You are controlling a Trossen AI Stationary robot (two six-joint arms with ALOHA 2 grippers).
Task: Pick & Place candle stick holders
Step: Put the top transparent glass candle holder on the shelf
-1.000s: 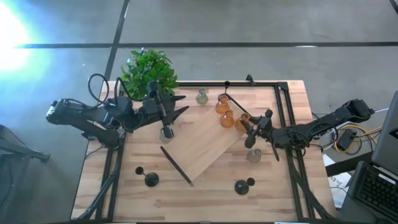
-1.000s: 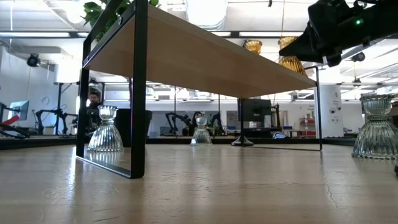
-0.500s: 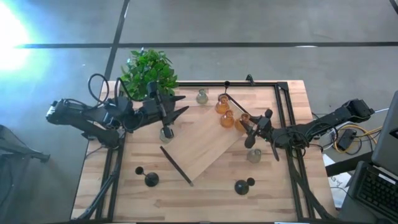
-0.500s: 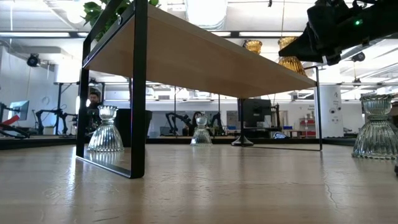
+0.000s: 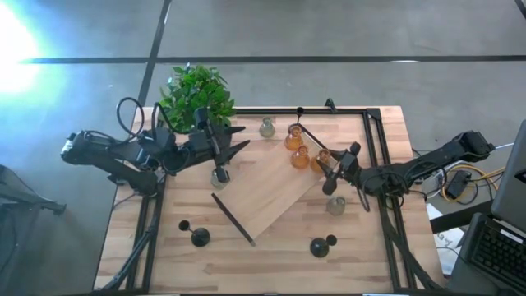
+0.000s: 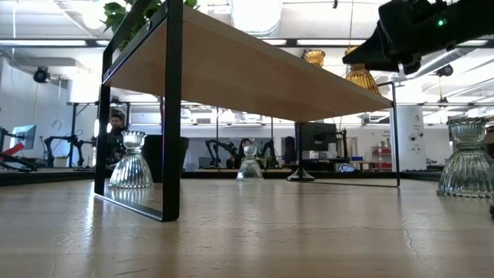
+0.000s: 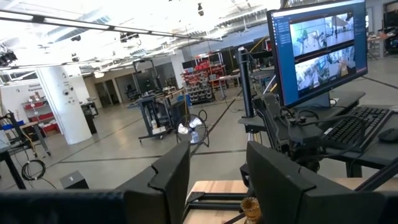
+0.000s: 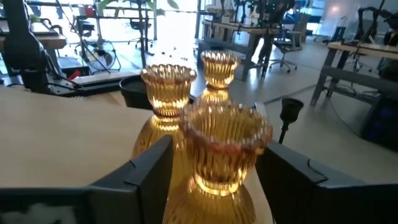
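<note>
Right gripper (image 8: 214,180): fingers apart, straddling nearest amber holder (image 8: 219,155) w/o squeezing (upright, on raised board (image 5: 271,185)); left gripper (image 5: 220,161) farther off, grip state unclear.

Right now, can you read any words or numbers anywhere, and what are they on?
No words or numbers can be read.
Computer monitor: shows pictures, any writing too small to read.
Amber candle stick holders: ribbed glass, no label.
Raised wooden shelf: plain wood, no markings.
</note>
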